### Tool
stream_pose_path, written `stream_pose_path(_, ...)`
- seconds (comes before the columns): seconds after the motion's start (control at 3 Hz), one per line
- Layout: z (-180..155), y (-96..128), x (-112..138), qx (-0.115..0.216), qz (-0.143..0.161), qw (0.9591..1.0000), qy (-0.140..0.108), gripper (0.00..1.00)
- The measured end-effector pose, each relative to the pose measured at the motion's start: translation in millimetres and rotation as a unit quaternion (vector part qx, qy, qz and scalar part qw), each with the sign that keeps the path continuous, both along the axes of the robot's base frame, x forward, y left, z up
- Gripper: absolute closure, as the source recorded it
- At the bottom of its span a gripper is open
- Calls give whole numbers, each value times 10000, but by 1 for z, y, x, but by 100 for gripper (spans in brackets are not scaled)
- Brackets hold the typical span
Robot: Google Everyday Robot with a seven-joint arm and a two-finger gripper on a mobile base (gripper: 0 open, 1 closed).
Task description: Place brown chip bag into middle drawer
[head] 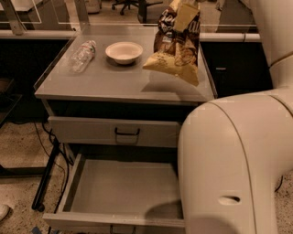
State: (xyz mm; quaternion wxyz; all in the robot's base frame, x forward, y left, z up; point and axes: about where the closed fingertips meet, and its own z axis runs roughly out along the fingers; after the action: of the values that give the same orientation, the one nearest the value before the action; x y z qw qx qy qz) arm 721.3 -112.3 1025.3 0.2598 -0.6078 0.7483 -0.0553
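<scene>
1. Hand (pixel 185 13): at the top edge of the camera view, above the right rear part of the counter (pixel 114 81). Only a tan finger shows. It is pinching the upper end of the brown chip bag (pixel 176 48).
2. Brown chip bag: hangs in the air over the counter's right side, clear of the top, with its shadow on the surface below. The long axis is roughly upright. The dark end is up at the hand. The yellow end hangs down and flares wide, its right corner lowest.
3. Middle drawer (pixel 123 187): pulled open below the counter, with a bare grey floor.
4. Hidden or cut off:
   - The frame edge cuts off most of the hand and the top of the bag.
   - The bulky cream robot arm (pixel 233 160) covers the right part of the middle drawer.
   - The bag's lettering is hard to read.
5. Counter: a flat grey top.
   - A white bowl (pixel 124 51) stands near the back.
   - A clear plastic bottle (pixel 83 55) lies on its side to the bowl's left.
   - Under the top is a closed upper drawer front (pixel 91 131) with a black loop handle.
6. Room: a speckled floor (pixel 18 151) and dark cables (pixel 46 155) to the left of the drawers.
</scene>
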Motion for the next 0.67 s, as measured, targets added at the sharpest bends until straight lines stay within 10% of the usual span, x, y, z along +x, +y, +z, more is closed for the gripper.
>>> stream_pose_path(0.67,3,2,-1,-89,26,9999,-72,100)
